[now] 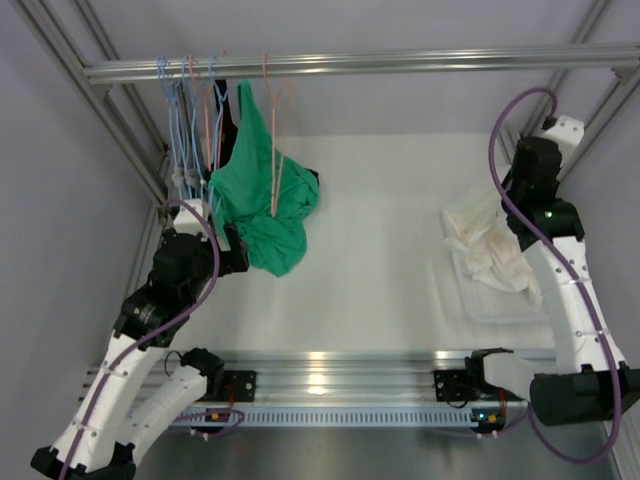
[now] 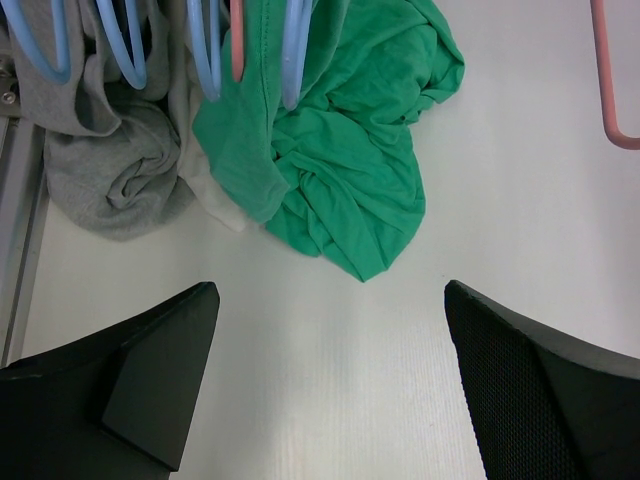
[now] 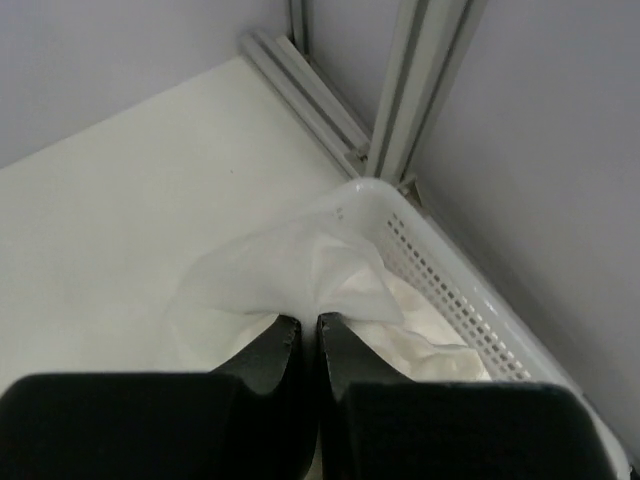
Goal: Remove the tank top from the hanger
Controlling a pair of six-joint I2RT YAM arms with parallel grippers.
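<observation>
**Tank top pinched over the basket, pink hanger bare on the rail**

The right gripper (image 3: 308,325) has its two fingers pressed together on a raised fold of the tank top (image 3: 290,275). The thin white fabric peaks right at the fingertips and drapes away from them on both sides. Most of the garment lies crumpled in the white perforated basket (image 3: 455,275) at the table's far right corner, with one edge spilling over the basket's rim onto the table. The pinch looks placed so the soft cloth can be carried or lowered as a bundle instead of dragged. The fold is lifted clear of the pile, not only gathered on top of it.

The hanger (image 1: 272,140) hangs by its slim hook from the metal rail (image 1: 400,63), well apart from the tank top and carrying none of the white fabric. The removal therefore looks essentially done, with only the release left.

The left gripper (image 2: 330,320) hovers over bare table with its fingers wide apart and nothing between them. It sits near the green garment (image 2: 350,170), a grey garment (image 2: 100,160) and the light blue hangers (image 2: 205,40). It is probably parked there, out of the right arm's way.
</observation>
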